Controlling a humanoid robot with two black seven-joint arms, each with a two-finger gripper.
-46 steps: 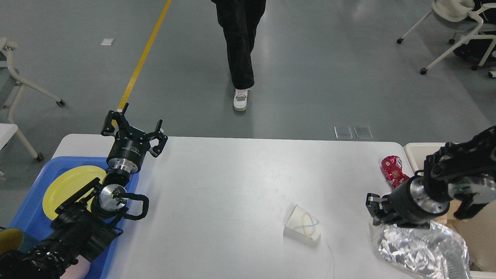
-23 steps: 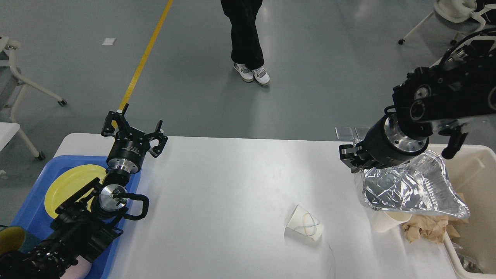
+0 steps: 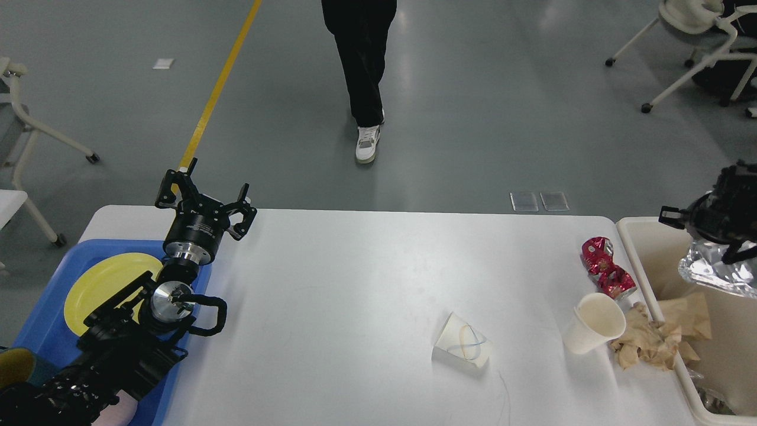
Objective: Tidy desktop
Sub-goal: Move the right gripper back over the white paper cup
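Note:
The white desktop (image 3: 366,284) carries a flattened white paper cup (image 3: 464,346), a white paper cup (image 3: 594,322) standing upright, a crushed red can (image 3: 606,269) and crumpled brown paper (image 3: 647,342) that lies over the bin's edge. My left gripper (image 3: 204,198) is open and empty above the desktop's far left edge, beside the blue tray. My right gripper (image 3: 671,216) is at the right edge, over the cream bin (image 3: 636,248). It holds a crumpled silver foil sheet (image 3: 712,269) that hangs into the bin.
A blue tray (image 3: 41,319) with a yellow plate (image 3: 100,284) sits at the left under my left arm. A person (image 3: 366,71) walks on the floor beyond the table. Chairs on castors stand at the far right (image 3: 698,53) and the far left (image 3: 23,118).
My right gripper lifted the silver foil off the desktop's right end and swung it right, over the bin. This uncovered the cup and brown paper. My left arm stayed still.

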